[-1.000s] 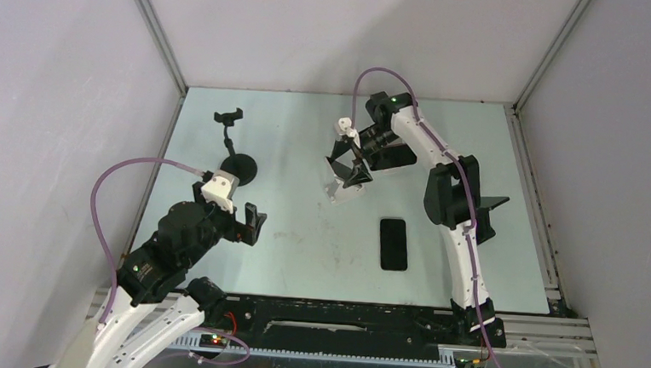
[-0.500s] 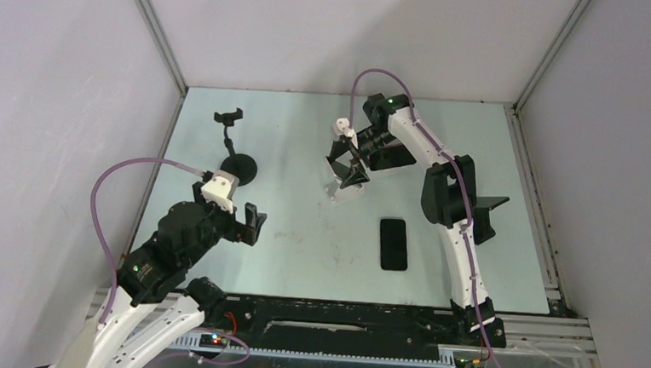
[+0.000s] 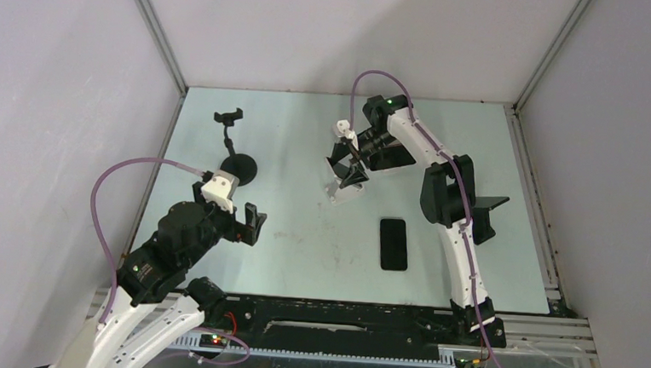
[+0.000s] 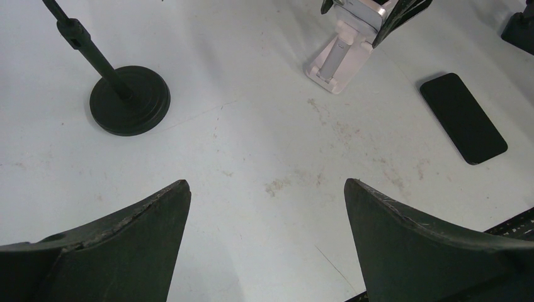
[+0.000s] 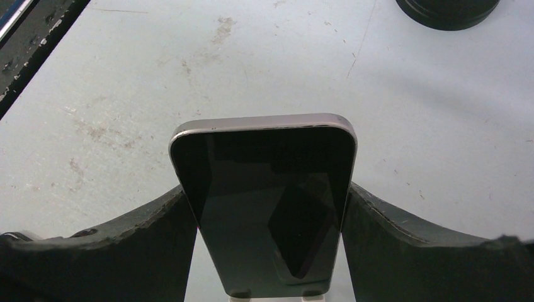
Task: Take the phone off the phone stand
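- The phone (image 5: 261,170) was seen propped on the white phone stand (image 3: 339,192), directly between the right jaws. These were closed against its two long edges, and it had not yet been lifted.
- The left jaws were seen spread wide and empty above bare worktop (image 4: 252,126), well apart from the phone.
- Should the squeeze be too light, the smooth edges could be let slip and the phone dropped back onto the stand or the worktop.
- The stand was held by neither set of jaws, so it could be dragged up or tipped over if the phone caught on its lower lip.
- A pull not matched to the stand's tilt was judged likely to lever the stand over.
- Three phones were counted: the one between the right jaws, a second phone (image 3: 393,244) lying flat, nearer the arm bases than those jaws, and a third just to the right of those jaws.
- One white phone stand was counted.
- One black clamp holder (image 3: 236,166) on a round base was counted, just ahead of the left jaws.
- One black angular object (image 3: 489,213) was counted well to the right of the right jaws. Its kind could not be told.
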`<state>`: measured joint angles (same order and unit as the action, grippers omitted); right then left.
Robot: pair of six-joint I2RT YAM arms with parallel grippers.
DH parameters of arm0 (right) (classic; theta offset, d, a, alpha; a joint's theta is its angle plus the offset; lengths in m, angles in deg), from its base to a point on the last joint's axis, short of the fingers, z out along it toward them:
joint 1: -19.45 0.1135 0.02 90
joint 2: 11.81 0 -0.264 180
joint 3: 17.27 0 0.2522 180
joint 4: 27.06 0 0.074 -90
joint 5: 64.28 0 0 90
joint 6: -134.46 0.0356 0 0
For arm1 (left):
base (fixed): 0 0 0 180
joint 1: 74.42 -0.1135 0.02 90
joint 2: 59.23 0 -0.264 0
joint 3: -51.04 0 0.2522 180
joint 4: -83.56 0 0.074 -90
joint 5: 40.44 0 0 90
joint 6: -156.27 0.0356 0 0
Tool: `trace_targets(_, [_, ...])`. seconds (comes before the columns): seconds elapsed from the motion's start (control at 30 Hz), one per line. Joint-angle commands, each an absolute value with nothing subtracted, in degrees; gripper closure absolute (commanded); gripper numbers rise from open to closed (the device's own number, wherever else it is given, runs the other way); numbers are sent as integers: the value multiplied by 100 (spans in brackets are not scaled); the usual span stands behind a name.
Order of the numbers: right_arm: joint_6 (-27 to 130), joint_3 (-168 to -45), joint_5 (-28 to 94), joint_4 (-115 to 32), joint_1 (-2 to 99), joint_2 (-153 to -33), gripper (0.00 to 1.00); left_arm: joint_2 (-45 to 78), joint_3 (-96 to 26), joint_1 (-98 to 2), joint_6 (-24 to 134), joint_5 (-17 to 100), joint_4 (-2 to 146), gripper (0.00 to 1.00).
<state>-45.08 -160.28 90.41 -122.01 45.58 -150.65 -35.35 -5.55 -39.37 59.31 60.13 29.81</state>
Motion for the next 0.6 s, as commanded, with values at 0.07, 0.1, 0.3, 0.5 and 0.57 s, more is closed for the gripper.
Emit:
trace_targets(0.07, [-4707,-16263,9259,-12482,4587,-14926,48,-3561,-500,-3917,6028,6041,3165,0])
trace_targets(0.1, [-4722,-16262,9271,-12486,4589,-14891,51,-3564,-506,-3917,6029,6043,3165,0])
trace_targets(0.3, [-4620,-16267,9408,-12376,4590,-14463,56,-3569,-500,-3917,6030,6032,3165,0])
trace_targets(0.5, [-4450,-16261,9508,-12285,4607,-14191,58,-3593,-497,-3918,6030,6033,3164,0])
trace_targets(0.57, [-4412,-16254,9566,-12285,4608,-14139,60,-3606,-493,-3917,6028,6029,3164,0])
